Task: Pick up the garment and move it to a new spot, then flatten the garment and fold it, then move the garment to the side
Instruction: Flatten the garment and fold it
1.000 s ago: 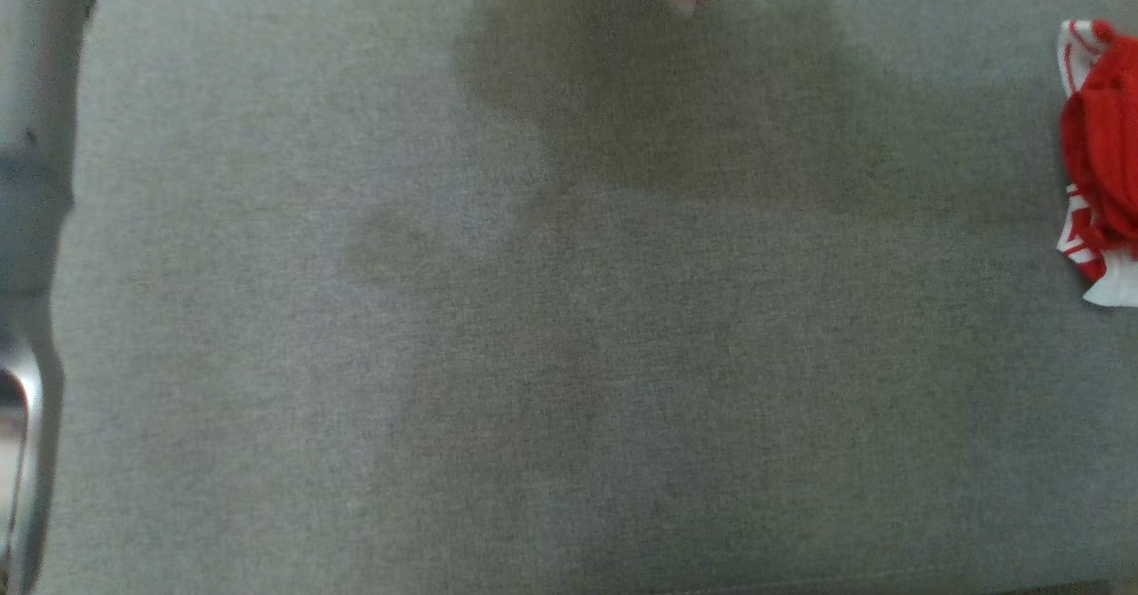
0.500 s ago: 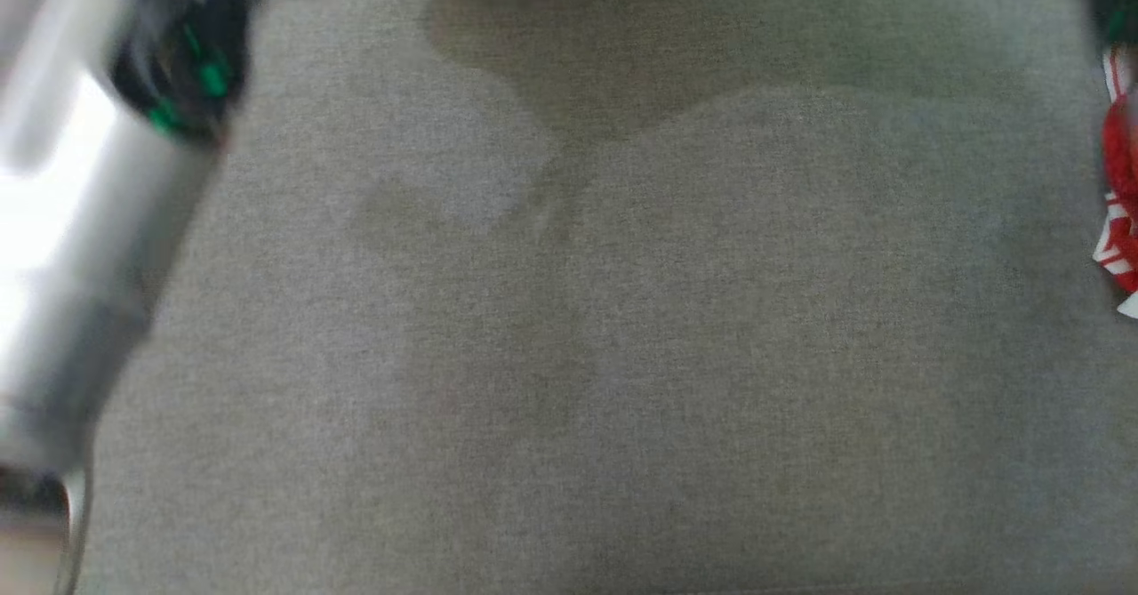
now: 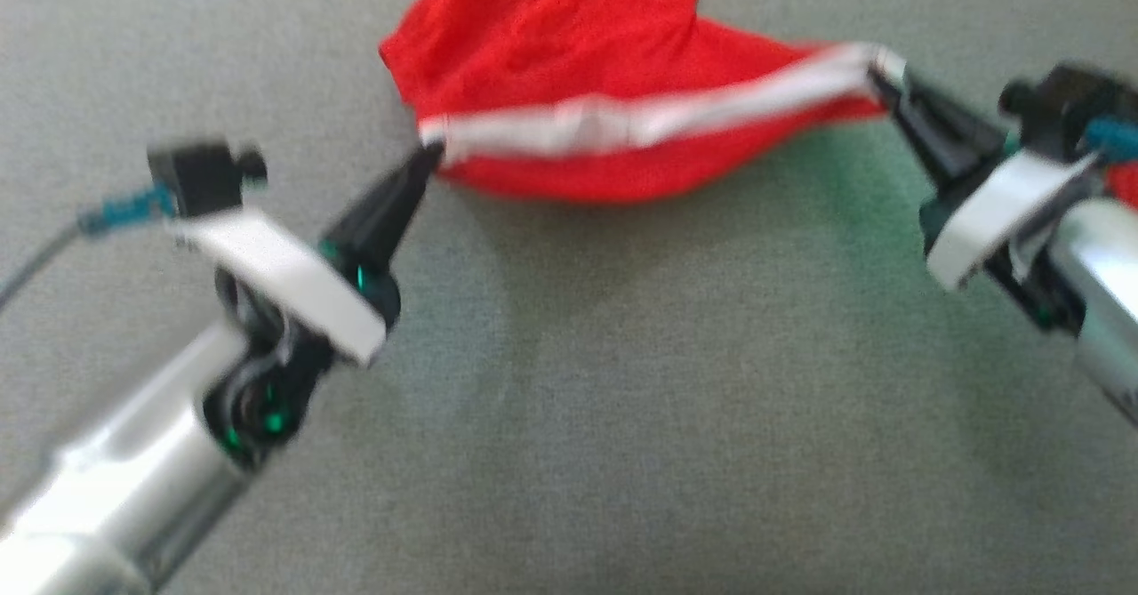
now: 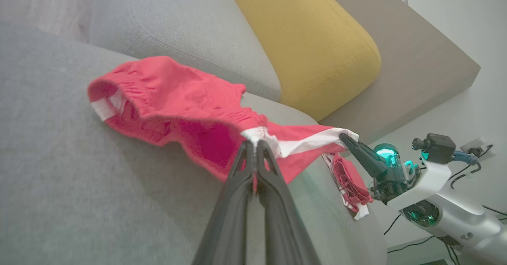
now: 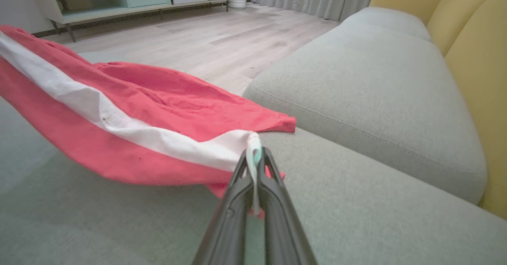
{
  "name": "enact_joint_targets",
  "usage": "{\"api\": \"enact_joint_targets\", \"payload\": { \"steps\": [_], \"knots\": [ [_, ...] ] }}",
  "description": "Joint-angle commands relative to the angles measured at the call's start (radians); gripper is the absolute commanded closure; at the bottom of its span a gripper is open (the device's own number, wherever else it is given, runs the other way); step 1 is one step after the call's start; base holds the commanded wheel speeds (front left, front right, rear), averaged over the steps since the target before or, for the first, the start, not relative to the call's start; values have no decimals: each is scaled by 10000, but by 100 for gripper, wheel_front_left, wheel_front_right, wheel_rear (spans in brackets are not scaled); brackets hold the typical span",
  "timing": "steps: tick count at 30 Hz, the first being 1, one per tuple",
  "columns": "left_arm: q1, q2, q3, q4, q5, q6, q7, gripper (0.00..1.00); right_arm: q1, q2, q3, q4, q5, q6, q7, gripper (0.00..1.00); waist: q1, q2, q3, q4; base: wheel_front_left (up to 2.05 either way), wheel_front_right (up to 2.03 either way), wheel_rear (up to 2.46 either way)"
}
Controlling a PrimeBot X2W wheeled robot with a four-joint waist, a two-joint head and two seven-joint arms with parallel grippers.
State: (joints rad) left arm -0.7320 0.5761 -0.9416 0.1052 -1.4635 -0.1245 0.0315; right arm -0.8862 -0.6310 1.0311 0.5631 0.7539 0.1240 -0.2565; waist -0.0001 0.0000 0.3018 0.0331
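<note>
grip: red garment (image 5: pixel 166 98) is being pinched at its white band by right gripper (image 5: pixel 254 153) | setting: it is being held over grey sofa seat (image 5: pixel 356 217)

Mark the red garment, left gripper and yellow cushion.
red garment (image 3: pixel 551 35), head view, on its plain red cloth.
left gripper (image 3: pixel 431 155), head view, at the fingertips pinching the garment's corner.
yellow cushion (image 4: pixel 309 47), left wrist view, on its broad face.

Bright red garment (image 3: pixel 569 35), white band (image 3: pixel 605 124) along its edge! Under the garment, plain grey sofa seat (image 3: pixel 622 399). Behind the garment, mustard-yellow cushion (image 4: pixel 317 47). Near the garment, a red bundle (image 4: pixel 350 180), white-striped.
</note>
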Motion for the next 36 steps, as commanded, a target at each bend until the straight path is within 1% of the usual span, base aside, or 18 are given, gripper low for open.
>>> {"api": "enact_joint_targets", "payload": {
  "steps": [1, 8, 11, 14, 18, 20, 22, 26, 27, 29, 31, 34, 36],
  "knots": [
    [-130, 524, 367, -369, -90, -61, -216, 100, 322, -358, 110, -210, 292, 67, -52, 100, 1, 0, -362, 45, 0, 0, 0],
    [1119, 1107, -275, -870, -265, -61, -762, 100, 815, -1140, 1696, -688, 1058, 67, 94, 100, 1, 0, -1210, -58, 0, 0, 0],
    [1585, 1366, -566, -1015, -311, -61, -894, 100, 1218, -1554, 2118, -1073, 1449, 67, 312, 100, 1, 0, -1624, -100, 0, 0, 0],
    [2112, 1580, -805, -1211, -438, -61, -1079, 100, 1767, -2013, 2333, -1538, 1716, 67, 523, 100, 1, 0, -2086, -154, 0, 0, 0],
    [2896, 1848, -1144, -1562, -606, -61, -1298, 100, 2648, -2606, 2434, -2290, 2090, 67, 747, 100, 1, 0, -2627, -209, 0, 0, 0],
    [3272, 1973, -1289, -1739, -708, -61, -1396, 100, 3106, -2928, 2461, -2742, 2020, 67, 924, 100, 1, 0, -2834, -224, 0, 0, 0],
    [3594, 2121, -1443, -1898, -759, -61, -1437, 100, 3544, -3288, 2474, -3193, 1894, 67, 1103, 100, 1, 0, -2953, -234, 0, 0, 0],
    [3944, 2409, -1752, -2269, -708, -61, -1314, 100, 4034, -3939, 2463, -3784, 2088, 67, 1089, 100, 1, 0, -3063, -216, 0, 0, 0],
    [3944, 2409, -1752, -2269, -708, -61, -1314, 100, 4034, -3939, 2463, -3784, 2088, 67, 1089, 100, 1, 0, -3063, -216, 0, 0, 0],
    [3947, 2473, -1700, -2407, -677, -61, -1438, 100, 4046, -4172, 2319, -3843, 2108, 67, 1003, 100, 1, 0, -3052, -187, 0, 0, 0],
    [3848, 2491, -1574, -2463, -635, -61, -1590, 100, 3929, -4269, 2098, -3817, 2067, 67, 930, 100, 1, 0, -2991, -145, 0, 0, 0],
    [3601, 2429, -1350, -2520, -624, -61, -1773, 100, 3557, -4219, 1678, -3732, 1953, 67, 958, 100, 1, 0, -2766, -73, 0, 0, 0],
    [3250, 2302, -1139, -2540, -639, -61, -1834, 100, 3070, -4078, 1435, -3585, 1569, 67, 1120, 100, 1, 0, -2448, 78, 0, 0, 0]
  ]
}}
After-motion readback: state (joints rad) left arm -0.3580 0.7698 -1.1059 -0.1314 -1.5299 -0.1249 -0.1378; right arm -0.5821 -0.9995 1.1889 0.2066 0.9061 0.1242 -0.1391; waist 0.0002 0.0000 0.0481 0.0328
